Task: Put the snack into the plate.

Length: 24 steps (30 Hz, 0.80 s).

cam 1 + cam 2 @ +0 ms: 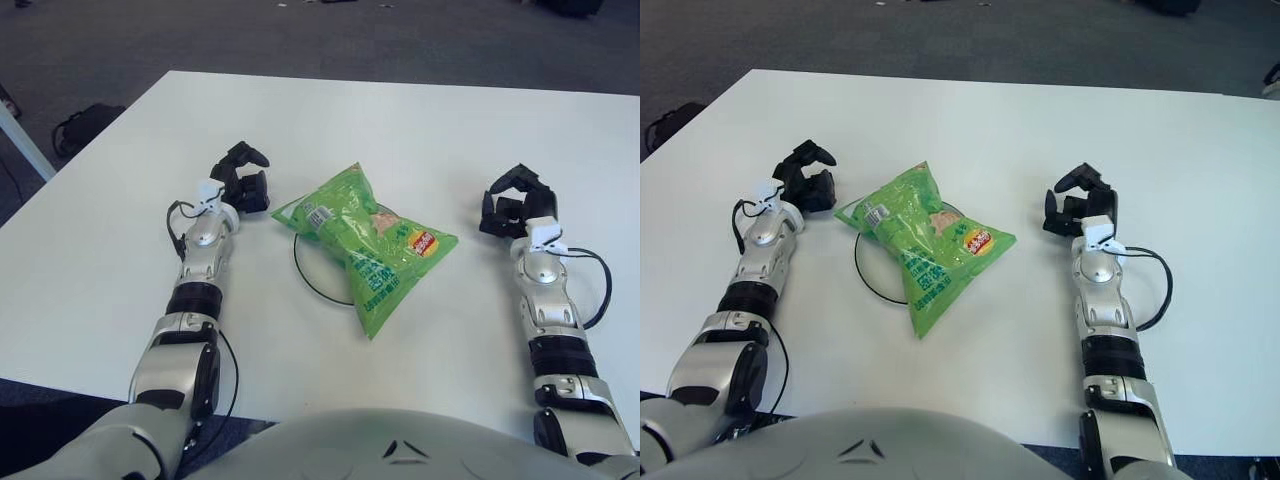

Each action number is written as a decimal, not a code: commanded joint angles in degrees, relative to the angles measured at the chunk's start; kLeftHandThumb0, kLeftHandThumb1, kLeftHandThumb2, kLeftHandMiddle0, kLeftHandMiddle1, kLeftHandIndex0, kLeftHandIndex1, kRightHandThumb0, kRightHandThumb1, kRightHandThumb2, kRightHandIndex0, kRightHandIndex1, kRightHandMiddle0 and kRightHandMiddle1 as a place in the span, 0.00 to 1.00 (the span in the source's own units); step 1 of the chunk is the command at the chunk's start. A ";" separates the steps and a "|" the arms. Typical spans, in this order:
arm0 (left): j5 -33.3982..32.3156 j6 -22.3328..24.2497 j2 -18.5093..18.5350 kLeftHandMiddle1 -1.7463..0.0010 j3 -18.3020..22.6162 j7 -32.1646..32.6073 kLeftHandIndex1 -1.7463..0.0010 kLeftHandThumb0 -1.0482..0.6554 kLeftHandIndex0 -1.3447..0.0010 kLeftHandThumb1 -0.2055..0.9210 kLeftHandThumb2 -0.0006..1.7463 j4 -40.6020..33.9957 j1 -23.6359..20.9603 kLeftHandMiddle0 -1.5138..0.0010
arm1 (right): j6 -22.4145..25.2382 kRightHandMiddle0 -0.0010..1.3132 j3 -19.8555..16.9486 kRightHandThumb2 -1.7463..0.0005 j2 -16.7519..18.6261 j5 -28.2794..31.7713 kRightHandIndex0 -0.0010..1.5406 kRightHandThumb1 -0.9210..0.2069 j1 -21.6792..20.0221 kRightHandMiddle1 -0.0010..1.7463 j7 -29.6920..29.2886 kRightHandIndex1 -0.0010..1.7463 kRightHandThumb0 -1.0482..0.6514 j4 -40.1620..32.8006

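Observation:
A green snack bag point(367, 238) lies flat across a white plate with a thin dark rim point(303, 274) in the middle of the white table. The bag covers most of the plate; only the plate's left and lower-left rim and a short arc at the upper right show. My left hand point(243, 180) is just left of the bag's top corner, fingers relaxed and holding nothing. My right hand point(516, 202) is to the right of the bag, apart from it, fingers loosely curled and holding nothing.
The white table point(400, 130) stretches around the plate. Dark carpet floor lies beyond the far edge. A black bag point(85, 125) sits on the floor at the far left. A cable loops beside each forearm.

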 commanded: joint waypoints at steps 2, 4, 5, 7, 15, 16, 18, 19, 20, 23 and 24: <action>-0.90 -1.45 -1.29 0.00 0.06 -2.16 0.00 0.32 0.51 0.42 0.79 3.15 2.91 0.13 | 0.80 0.45 -1.07 0.26 6.90 3.70 0.83 0.51 4.24 1.00 -0.48 1.00 0.34 1.75; -1.17 -2.45 -1.30 0.00 0.24 -2.91 0.00 0.32 0.51 0.42 0.79 3.88 2.75 0.13 | 0.44 0.45 -2.00 0.26 7.60 4.84 0.83 0.51 4.08 1.00 -0.74 1.00 0.34 1.76; -1.35 -2.88 -1.31 0.00 0.31 -3.23 0.00 0.32 0.51 0.41 0.79 4.20 2.67 0.13 | 0.33 0.45 -2.32 0.27 7.77 5.23 0.83 0.51 4.00 1.00 -0.77 1.00 0.34 1.86; -1.63 -3.54 -1.34 0.00 0.47 -3.68 0.00 0.32 0.51 0.41 0.79 4.76 2.53 0.13 | 0.29 0.45 -2.70 0.27 7.95 5.69 0.83 0.51 3.89 1.00 -0.71 1.00 0.34 1.98; -2.45 -5.02 -1.69 0.00 1.13 -4.81 0.00 0.32 0.50 0.40 0.80 6.17 2.34 0.12 | 0.70 0.44 -3.55 0.28 8.21 6.90 0.82 0.49 3.80 1.00 -0.35 1.00 0.34 1.97; -2.63 -5.21 -1.76 0.00 1.26 -5.08 0.00 0.32 0.50 0.40 0.80 6.34 2.31 0.12 | 0.91 0.44 -3.59 0.28 8.18 6.96 0.82 0.49 3.81 1.00 -0.27 1.00 0.34 1.90; -2.95 -5.52 -1.92 0.00 1.52 -5.52 0.00 0.32 0.50 0.40 0.80 6.65 2.25 0.12 | 1.30 0.43 -3.69 0.29 8.12 7.05 0.82 0.48 3.84 1.00 -0.12 1.00 0.34 1.79; -3.06 -5.63 -1.99 0.00 1.64 -5.68 0.00 0.32 0.50 0.40 0.80 6.78 2.21 0.12 | 1.48 0.43 -3.73 0.29 8.09 7.08 0.82 0.48 3.85 1.00 -0.05 1.00 0.34 1.74; -3.18 -5.66 -2.06 0.00 1.78 -5.82 0.00 0.32 0.50 0.40 0.80 6.89 2.18 0.12 | 1.67 0.43 -3.77 0.29 8.09 7.11 0.82 0.48 3.85 1.00 -0.02 1.00 0.35 1.69; -3.43 -5.60 -2.24 0.00 2.09 -6.16 0.00 0.32 0.50 0.40 0.80 7.06 2.13 0.12 | 2.03 0.43 -3.91 0.29 8.04 7.22 0.83 0.48 3.87 1.00 0.15 1.00 0.35 1.58; -3.45 -5.59 -2.29 0.00 2.15 -6.22 0.00 0.32 0.50 0.40 0.80 7.09 2.13 0.13 | 2.10 0.43 -3.96 0.29 8.02 7.24 0.83 0.48 3.87 1.00 0.21 1.00 0.35 1.55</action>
